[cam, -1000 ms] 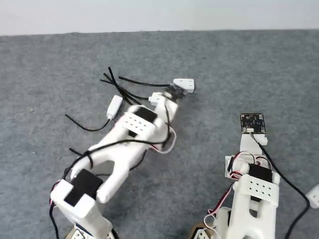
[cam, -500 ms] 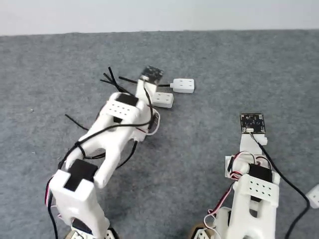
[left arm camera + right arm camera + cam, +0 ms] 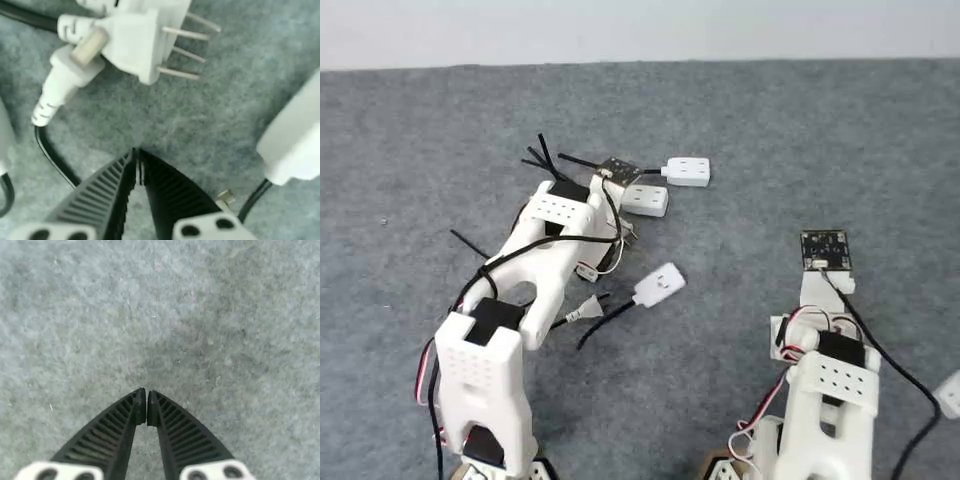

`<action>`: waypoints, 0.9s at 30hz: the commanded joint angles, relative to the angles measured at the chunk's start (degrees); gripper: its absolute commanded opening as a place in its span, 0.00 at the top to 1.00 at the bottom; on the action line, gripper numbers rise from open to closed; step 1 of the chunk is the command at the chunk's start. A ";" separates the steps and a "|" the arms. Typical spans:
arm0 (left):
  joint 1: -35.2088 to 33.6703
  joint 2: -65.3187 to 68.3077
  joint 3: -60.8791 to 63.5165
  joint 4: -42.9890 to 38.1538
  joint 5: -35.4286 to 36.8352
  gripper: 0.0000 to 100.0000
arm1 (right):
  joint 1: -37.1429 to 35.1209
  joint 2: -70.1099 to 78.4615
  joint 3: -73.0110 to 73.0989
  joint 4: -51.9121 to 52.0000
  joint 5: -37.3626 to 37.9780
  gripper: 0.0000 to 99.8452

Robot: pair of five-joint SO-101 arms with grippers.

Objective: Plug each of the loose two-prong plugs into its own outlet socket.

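Near a plug (image 3: 135, 40), the left pincer (image 3: 136, 155) is pressed together, empty. At its 4 o'clock, the right pincer (image 3: 146, 397) is likewise pressed together.

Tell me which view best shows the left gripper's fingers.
Left wrist view: the left gripper is shut, empty, short of two white plugs. In the high view its wrist camera covers it; the right wrist view faces carpet.

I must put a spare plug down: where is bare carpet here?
Bare carpet lies between the far socket and the right arm, and left of the black cables. Around the left arm it is crowded.
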 commanded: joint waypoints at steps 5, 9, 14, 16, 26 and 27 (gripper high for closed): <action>0.18 0.00 -4.35 1.32 -1.05 0.98 | -0.22 -1.27 -0.53 -0.84 0.62 0.99; 3.43 -4.13 -3.03 1.23 -1.67 0.98 | -0.22 -1.36 -0.53 -0.92 0.62 0.99; 9.85 -17.23 5.41 0.53 -5.71 0.86 | -0.22 -1.45 -0.53 -0.92 0.70 0.99; 12.84 -23.30 10.68 -1.76 -5.71 0.81 | -0.13 -1.45 -0.53 -0.92 0.70 0.99; 18.55 -35.16 34.07 -23.82 -12.75 0.79 | -0.04 -1.54 -0.53 -0.92 0.70 0.99; 17.41 -34.46 33.80 -24.97 -12.92 0.79 | -0.04 -1.54 -0.53 -0.92 0.70 0.99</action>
